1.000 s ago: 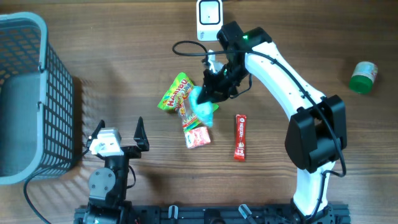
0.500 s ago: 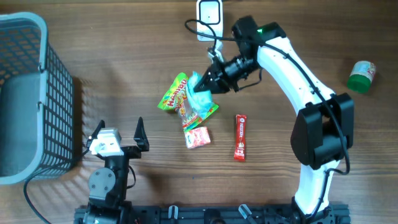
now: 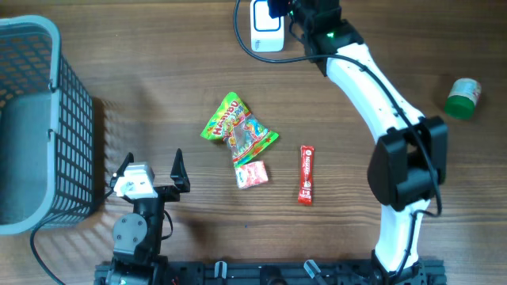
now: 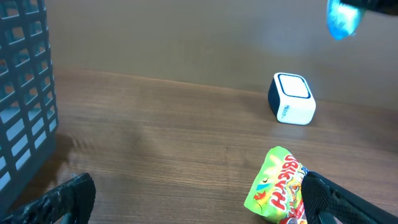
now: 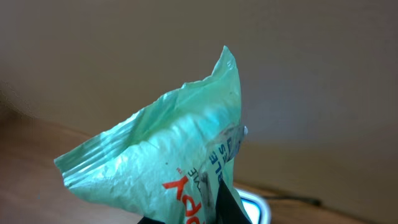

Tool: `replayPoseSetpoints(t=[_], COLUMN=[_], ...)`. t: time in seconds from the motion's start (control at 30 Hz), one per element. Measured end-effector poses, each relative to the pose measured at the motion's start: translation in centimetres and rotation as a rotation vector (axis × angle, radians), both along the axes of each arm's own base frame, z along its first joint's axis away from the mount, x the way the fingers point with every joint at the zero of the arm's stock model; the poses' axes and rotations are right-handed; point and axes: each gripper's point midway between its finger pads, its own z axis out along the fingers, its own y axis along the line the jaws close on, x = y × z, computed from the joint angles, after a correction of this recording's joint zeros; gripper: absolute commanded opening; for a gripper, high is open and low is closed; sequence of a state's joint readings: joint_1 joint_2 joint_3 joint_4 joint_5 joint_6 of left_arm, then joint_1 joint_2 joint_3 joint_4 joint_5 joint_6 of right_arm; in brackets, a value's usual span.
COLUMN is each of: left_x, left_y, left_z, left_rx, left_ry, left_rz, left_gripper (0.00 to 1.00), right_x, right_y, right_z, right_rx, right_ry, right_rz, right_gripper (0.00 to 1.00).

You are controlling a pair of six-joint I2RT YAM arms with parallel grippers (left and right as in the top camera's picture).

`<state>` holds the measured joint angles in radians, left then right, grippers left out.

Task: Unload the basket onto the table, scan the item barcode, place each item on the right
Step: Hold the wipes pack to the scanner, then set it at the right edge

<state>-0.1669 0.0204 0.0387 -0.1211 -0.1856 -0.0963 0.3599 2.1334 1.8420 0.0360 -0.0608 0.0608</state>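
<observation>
The packet (image 5: 168, 168), a crumpled teal wrapper, is held in the air at the far edge of the counter (image 3: 380, 237), above the scanner (image 3: 265, 24). It is pinched by its lower part in the right fingers (image 5: 230, 211), which are closed almost fully on it. In the left wrist view it is seen only as a blur, high above the scanner and a little to one side. From overhead it is out of view, beyond the top edge.

The step in hand is judged to be the presenting of the packet to the scanner. Red and dark print is seen on the wrapper, but no barcode can be made out. The next move is judged to call for the packet being carried away from the scanner and let go.

The left fingers (image 3: 180, 169) are spread wide and empty, near the front edge of the counter, well apart from the work.

Near the middle of the counter a Haribo bag (image 3: 226, 117), a pink pack (image 3: 252, 174) and a red stick (image 3: 306, 174) are laid. A basket (image 3: 75, 134) is set at the left edge and a green jar (image 3: 462, 96) near the right edge. None of these is in the way. The right arm's cable (image 3: 238, 24) loops just beside the scanner and could be snagged.
</observation>
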Motion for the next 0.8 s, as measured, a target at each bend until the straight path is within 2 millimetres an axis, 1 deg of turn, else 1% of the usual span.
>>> replayPoseSetpoints(t=[0.1, 0.13, 0.17, 0.23, 0.3, 0.37, 0.43, 0.5, 0.53, 0.6, 0.63, 0.7, 0.73, 0.8], left_x=[0.0, 0.0, 0.0, 0.0, 0.0, 0.0, 0.0, 0.0, 0.0, 0.0, 0.0, 0.0, 0.0, 0.0], left_y=[0.0, 0.0, 0.0, 0.0, 0.0, 0.0, 0.0, 0.0, 0.0, 0.0, 0.0, 0.0, 0.0, 0.0], left_z=[0.0, 0.0, 0.0, 0.0, 0.0, 0.0, 0.0, 0.0, 0.0, 0.0, 0.0, 0.0, 0.0, 0.0], left_rx=[0.0, 0.0, 0.0, 0.0, 0.0, 0.0, 0.0, 0.0, 0.0, 0.0, 0.0, 0.0, 0.0, 0.0], left_ry=[0.0, 0.0, 0.0, 0.0, 0.0, 0.0, 0.0, 0.0, 0.0, 0.0, 0.0, 0.0, 0.0, 0.0], left_rz=[0.0, 0.0, 0.0, 0.0, 0.0, 0.0, 0.0, 0.0, 0.0, 0.0, 0.0, 0.0, 0.0, 0.0], left_gripper=[1.0, 1.0, 1.0, 1.0, 1.0, 1.0, 1.0, 1.0, 1.0, 1.0, 1.0, 1.0, 1.0, 1.0], right_x=[1.5, 2.0, 2.3, 2.7, 2.6, 2.6, 2.7, 2.7, 2.7, 2.1, 1.8, 0.9, 0.2, -1.1], right_y=[-0.2, -0.1, 0.0, 0.6, 1.6, 1.7, 0.7, -1.5, -3.1, -8.1, -10.7, -17.5, -21.0, -27.3], right_z=[-4.0, -6.3, -7.9, -10.3, -11.1, -11.0, -11.3, -12.2, -12.7, -13.3, -13.1, -13.0, -13.4, -14.5], right_rx=[-0.089, -0.132, -0.163, -0.213, -0.235, -0.245, -0.271, -0.326, -0.361, -0.462, -0.496, -0.551, -0.559, -0.544], right_ry=[-0.001, 0.015, 0.02, 0.009, -0.002, -0.007, 0.004, 0.047, 0.072, 0.152, 0.178, 0.264, 0.317, 0.409], right_rz=[-0.021, -0.028, -0.034, -0.041, -0.038, -0.062, -0.119, -0.209, -0.269, -0.433, -0.513, -0.68, -0.755, -0.875], right_gripper=[0.05, 0.05, 0.05, 0.05, 0.04, 0.04, 0.04, 0.04, 0.04, 0.04, 0.04, 0.04, 0.04, 0.04])
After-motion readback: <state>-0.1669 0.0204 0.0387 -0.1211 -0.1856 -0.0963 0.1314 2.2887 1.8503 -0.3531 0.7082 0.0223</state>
